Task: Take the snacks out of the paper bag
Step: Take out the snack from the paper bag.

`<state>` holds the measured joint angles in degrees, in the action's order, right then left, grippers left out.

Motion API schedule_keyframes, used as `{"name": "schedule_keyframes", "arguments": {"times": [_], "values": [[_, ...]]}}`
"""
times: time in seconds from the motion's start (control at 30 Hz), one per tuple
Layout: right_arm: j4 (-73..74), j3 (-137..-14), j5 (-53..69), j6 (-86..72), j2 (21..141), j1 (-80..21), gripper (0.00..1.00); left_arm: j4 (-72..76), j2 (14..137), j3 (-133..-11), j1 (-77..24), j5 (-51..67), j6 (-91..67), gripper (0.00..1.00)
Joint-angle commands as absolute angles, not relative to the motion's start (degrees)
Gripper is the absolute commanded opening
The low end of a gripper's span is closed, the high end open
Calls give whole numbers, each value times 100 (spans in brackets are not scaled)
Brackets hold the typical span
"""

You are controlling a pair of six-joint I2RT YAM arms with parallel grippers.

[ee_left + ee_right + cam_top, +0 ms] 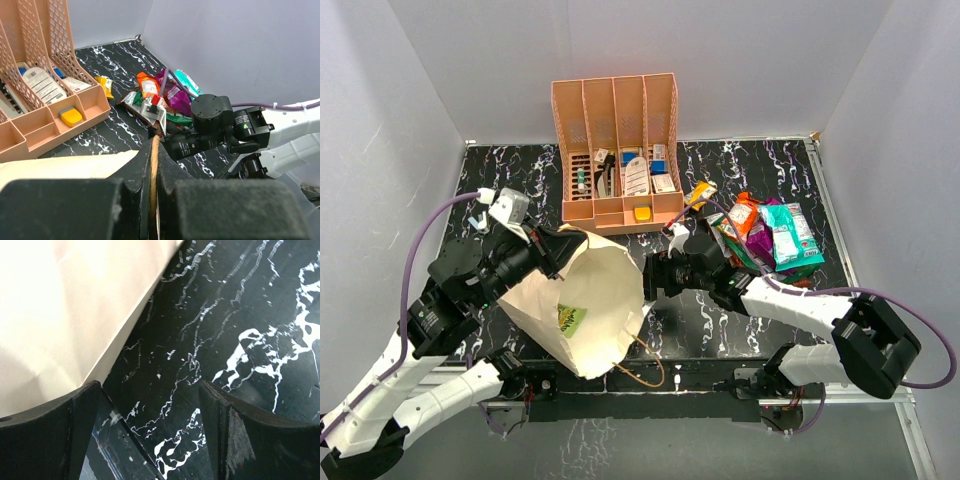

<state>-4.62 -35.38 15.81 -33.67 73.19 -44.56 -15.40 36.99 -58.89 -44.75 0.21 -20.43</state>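
The paper bag (582,300) is at the near-left part of the table (720,320), in front of the left arm. Its far cord handle is clenched between the fingers of the left gripper (557,255). In the left wrist view the two pads are pressed together on the tan cord handle, w/ no gap. A green snack packet lies inside the open bag, and a thin cord handle (642,377) hangs out at its near end, by the arm bases.

The right gripper (648,277) is just beside the right side of the bag. We cannot tell if it touches. Its jaws stand wide apart and hold nothing: in the right wrist view we see only black marble btw. the fingers (85,410), and the bag at upper left.

Other snacks (767,232) lie in one pile at the far-right of the table, well apart from the bag; red, orange, purple, green and teal-white packets overlap. The right arm (790,305) runs along the near side of this pile, and its wrist is btw. pile and bag.

A peach organizer (616,130) w/ small boxes stands at the back centre. A small yellow packet (700,191) lies near its right corner.
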Motion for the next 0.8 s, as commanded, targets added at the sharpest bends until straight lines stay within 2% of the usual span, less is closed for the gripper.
{"name": "schedule_keyframes", "arguments": {"times": [0.0,0.23,0.4,0.5,0.63,0.7,0.77], "values": [[-407,-3625,1079,-3804,6902,-4689,79,-1176,3456,-5742,-4491,71,-2046,0],[393,-3518,604,-3489,5764,-4711,80,-2046,2402,-4917,-4491,583,-1552,0],[65,-3606,1212,-1993,5487,-4780,80,-2740,887,-4268,-4491,388,-1800,0],[-633,-3445,1532,-752,5265,-5378,76,-2394,386,-4109,-4493,53,-1881,0],[-1692,-3076,1612,821,5047,-6385,77,-2095,643,-4123,-4496,228,-1839,0],[-1631,-3253,1730,1367,5185,-6685,77,-2132,1022,-4297,-4491,364,-1772,0],[-1276,-3362,2592,2460,5268,-6879,73,-2152,1288,-4415,-4488,451,-1718,0]]}}
